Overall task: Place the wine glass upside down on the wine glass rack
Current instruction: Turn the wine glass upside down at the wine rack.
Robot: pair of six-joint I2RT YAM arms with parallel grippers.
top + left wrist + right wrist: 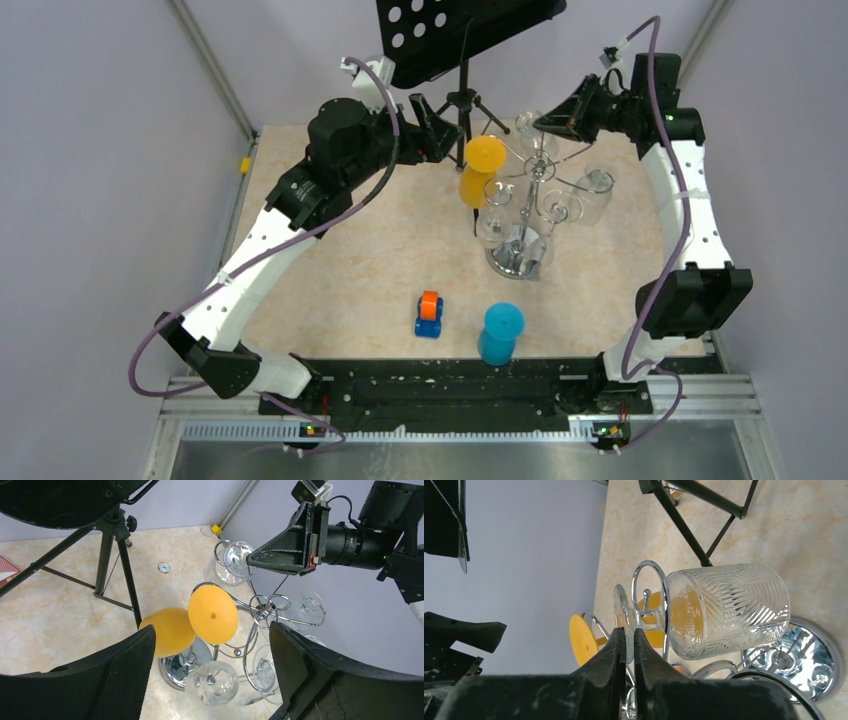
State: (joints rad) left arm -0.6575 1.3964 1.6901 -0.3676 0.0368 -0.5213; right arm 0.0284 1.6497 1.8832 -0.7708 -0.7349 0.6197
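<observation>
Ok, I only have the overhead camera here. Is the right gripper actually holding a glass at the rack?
Observer: Yes, the right wrist view shows the right gripper shut on the foot of a clear wine glass.
Reviewer: Is its stem in the rack?
Observer: Yes, the stem sits inside a chrome loop, with the foot on one side and the bowl on the other.
Reviewer: And the left gripper?
Observer: The left wrist view shows it open, holding nothing, facing an orange glass hung on the rack.
</observation>
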